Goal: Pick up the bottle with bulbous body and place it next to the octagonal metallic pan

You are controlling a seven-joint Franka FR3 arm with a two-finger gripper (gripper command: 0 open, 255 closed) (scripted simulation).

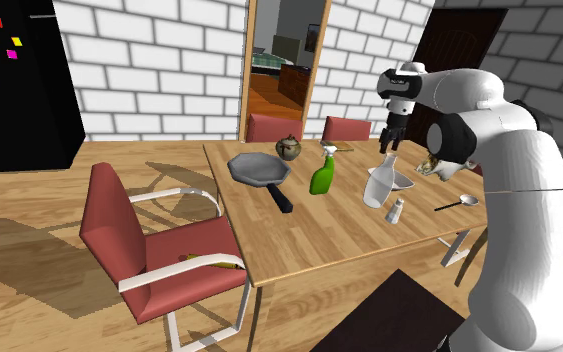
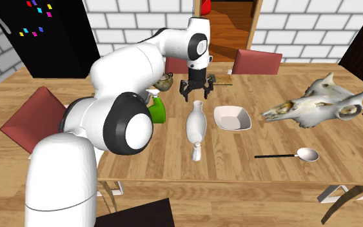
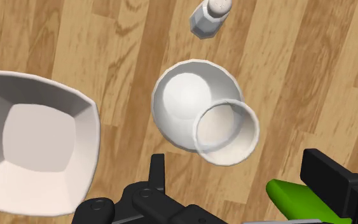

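Observation:
The bulbous white bottle [image 1: 377, 186] [image 2: 195, 122] stands upright on the wooden table [image 1: 349, 235], with its round mouth seen from above in the wrist view [image 3: 225, 130]. My black gripper [image 1: 390, 148] [image 2: 195, 97] [image 3: 241, 175] hangs open a little above the bottle's neck, fingers apart and touching nothing. The dark octagonal pan [image 1: 258, 168] lies toward the shoulder view's left on the table, its handle pointing at the near edge.
A green spray bottle [image 1: 322, 172] [image 3: 298, 200] stands between pan and white bottle. A white square bowl [image 2: 231, 118] [image 3: 37, 146], a small shaker [image 1: 395, 209] [image 2: 196, 152], a spoon [image 2: 289, 155], an animal skull [image 2: 315, 106] and a small pot [image 1: 288, 148] share the table. A red chair [image 1: 159, 250] stands alongside.

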